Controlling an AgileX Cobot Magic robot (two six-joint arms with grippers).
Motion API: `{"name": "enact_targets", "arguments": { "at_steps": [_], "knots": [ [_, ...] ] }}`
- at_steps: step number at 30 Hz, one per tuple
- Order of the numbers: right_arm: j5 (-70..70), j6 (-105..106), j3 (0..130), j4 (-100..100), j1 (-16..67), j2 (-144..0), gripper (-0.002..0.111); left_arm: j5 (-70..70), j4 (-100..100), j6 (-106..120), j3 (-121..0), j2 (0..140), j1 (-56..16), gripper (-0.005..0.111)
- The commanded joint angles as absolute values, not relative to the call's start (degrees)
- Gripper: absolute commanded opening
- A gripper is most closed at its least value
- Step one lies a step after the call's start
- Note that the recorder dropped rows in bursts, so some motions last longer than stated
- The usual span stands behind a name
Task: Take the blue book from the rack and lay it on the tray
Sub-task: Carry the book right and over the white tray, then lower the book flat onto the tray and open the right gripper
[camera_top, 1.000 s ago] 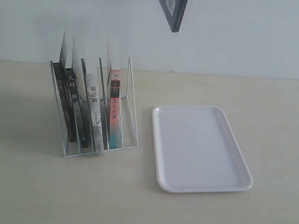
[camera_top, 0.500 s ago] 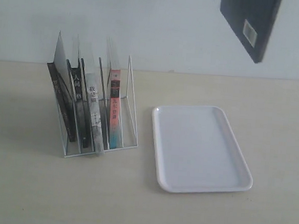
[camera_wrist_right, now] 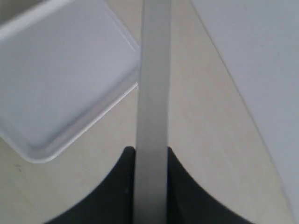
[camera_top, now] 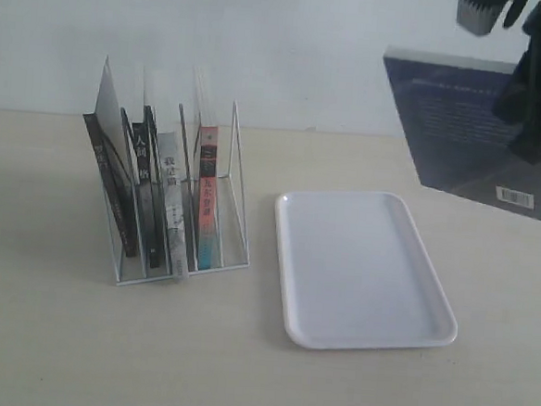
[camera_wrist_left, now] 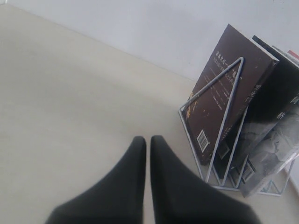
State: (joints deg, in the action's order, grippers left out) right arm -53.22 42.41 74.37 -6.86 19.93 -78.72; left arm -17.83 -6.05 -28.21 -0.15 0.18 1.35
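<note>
The blue book hangs in the air at the upper right, above and beyond the tray's far right corner, its dark blue back cover with a barcode facing the camera. My right gripper is shut on its right edge. In the right wrist view the book's page edge runs as a grey strip between the two black fingers, with the gripper clamped on it. The white tray lies flat on the table, its rim visible below the book. The wire rack stands to the left. My left gripper is shut and holds nothing, beside the rack.
Several books remain in the rack: dark-spined ones, a grey-spined one and one with a red-pink and teal spine. A pale wall rises behind the beige table.
The book has swung from the top middle to the upper right and come lower, turning its back cover toward the camera. The right gripper has come into the exterior view.
</note>
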Motion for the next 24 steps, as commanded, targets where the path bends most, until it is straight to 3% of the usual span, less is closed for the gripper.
{"name": "enact_targets", "arguments": {
  "at_steps": [1,9,24],
  "knots": [
    [-45.89,65.99,74.45,-2.74,19.93,-81.1,0.0,-17.58,-5.55,-27.79,0.0,0.0,1.49,0.004],
    [-42.7,88.67,74.45,14.91,19.93,-86.9,0.0,-17.58,-5.55,-27.79,0.0,0.0,1.49,0.004],
    [-32.2,90.89,74.45,19.09,19.93,-96.86,0.0,-17.58,-5.55,-27.79,0.0,0.0,1.49,0.004]
  ]
}}
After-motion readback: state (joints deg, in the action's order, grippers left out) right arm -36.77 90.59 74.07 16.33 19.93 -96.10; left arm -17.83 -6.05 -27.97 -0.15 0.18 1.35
